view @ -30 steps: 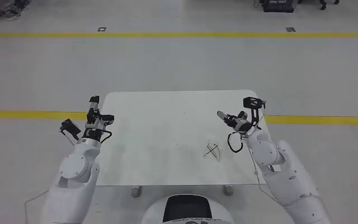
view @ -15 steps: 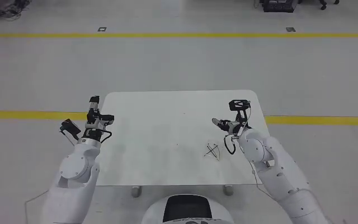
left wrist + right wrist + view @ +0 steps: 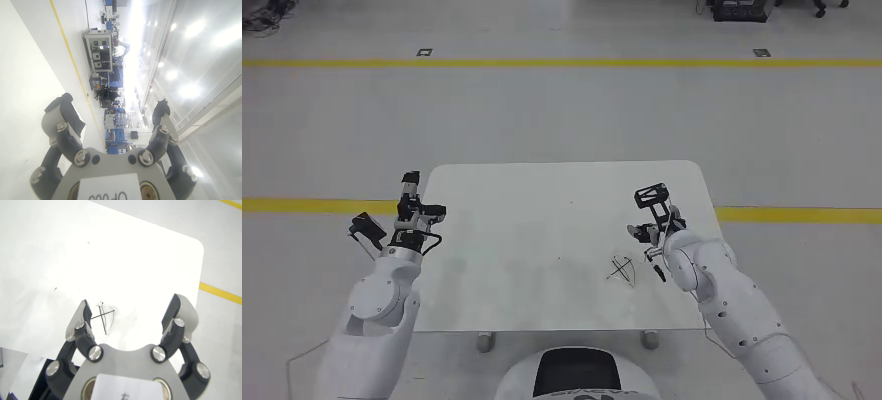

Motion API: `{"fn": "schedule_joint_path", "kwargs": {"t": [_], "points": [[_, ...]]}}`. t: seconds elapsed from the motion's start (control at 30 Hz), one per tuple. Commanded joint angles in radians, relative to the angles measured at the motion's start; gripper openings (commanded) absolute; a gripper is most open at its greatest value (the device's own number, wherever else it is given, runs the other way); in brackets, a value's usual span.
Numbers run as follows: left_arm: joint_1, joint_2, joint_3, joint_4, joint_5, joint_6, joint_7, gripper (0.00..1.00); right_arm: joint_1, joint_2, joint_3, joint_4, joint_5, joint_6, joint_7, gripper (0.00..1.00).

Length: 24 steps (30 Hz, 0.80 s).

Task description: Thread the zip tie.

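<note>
My right gripper (image 3: 130, 299) hung with jaws wide apart over the white table (image 3: 143, 249). The black zip ties (image 3: 103, 318) lay crossed flat near its front right, one running lengthwise toward my palm, head farthest. My left gripper (image 3: 409, 190), also agape, stood at the left edge.

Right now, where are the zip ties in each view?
Top view: zip ties on the table, near right part.
Right wrist view: zip ties between fingers of the open right gripper, close to one.
Left wrist view: left gripper faces the far room.
Shared: yellow floor line.
</note>
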<state>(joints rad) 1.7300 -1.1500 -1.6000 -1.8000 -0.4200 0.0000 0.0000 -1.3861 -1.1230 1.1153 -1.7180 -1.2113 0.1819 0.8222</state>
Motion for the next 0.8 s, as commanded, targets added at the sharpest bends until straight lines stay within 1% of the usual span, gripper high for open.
{"fn": "schedule_joint_path", "kwargs": {"t": [0.0,0.13,0.27,0.3,0.37,0.4,0.5,0.53,0.57,0.77], "points": [[0.000,0.000,0.000,0.000,0.000,0.000,0.000,1.00,0.000,0.000,0.000,0.000,0.031,0.000,-0.002,1.00],[0.000,0.000,0.000,0.000,0.000,0.000,0.000,1.00,0.000,0.000,0.000,0.000,0.031,0.000,-0.002,1.00],[0.000,0.000,0.000,0.000,0.000,0.000,0.000,1.00,0.016,-0.002,-0.019,0.022,0.006,-0.047,0.021,1.00],[0.000,0.000,0.000,0.000,0.000,0.000,0.000,1.00,0.037,-0.004,-0.032,0.045,0.010,-0.073,0.050,1.00],[0.000,0.000,0.000,0.000,0.000,0.000,0.000,1.00,0.075,-0.011,-0.055,0.086,0.011,-0.096,0.085,1.00],[0.000,0.000,0.000,0.000,0.000,0.000,0.000,1.00,0.102,-0.017,-0.074,0.117,0.018,-0.115,0.107,1.00],[0.000,0.000,0.000,0.000,0.000,0.000,0.000,1.00,0.161,-0.031,-0.116,0.190,0.041,-0.145,0.149,1.00],[0.000,0.000,0.000,0.000,0.000,0.000,0.000,1.00,0.186,-0.037,-0.136,0.219,0.056,-0.172,0.173,1.00],[0.000,0.000,0.000,0.000,0.000,0.000,0.000,1.00,0.202,-0.041,-0.148,0.238,0.058,-0.187,0.180,1.00],[0.000,0.000,0.000,0.000,0.000,0.000,0.000,1.00,0.207,-0.043,-0.152,0.244,0.057,-0.189,0.182,1.00]]}}
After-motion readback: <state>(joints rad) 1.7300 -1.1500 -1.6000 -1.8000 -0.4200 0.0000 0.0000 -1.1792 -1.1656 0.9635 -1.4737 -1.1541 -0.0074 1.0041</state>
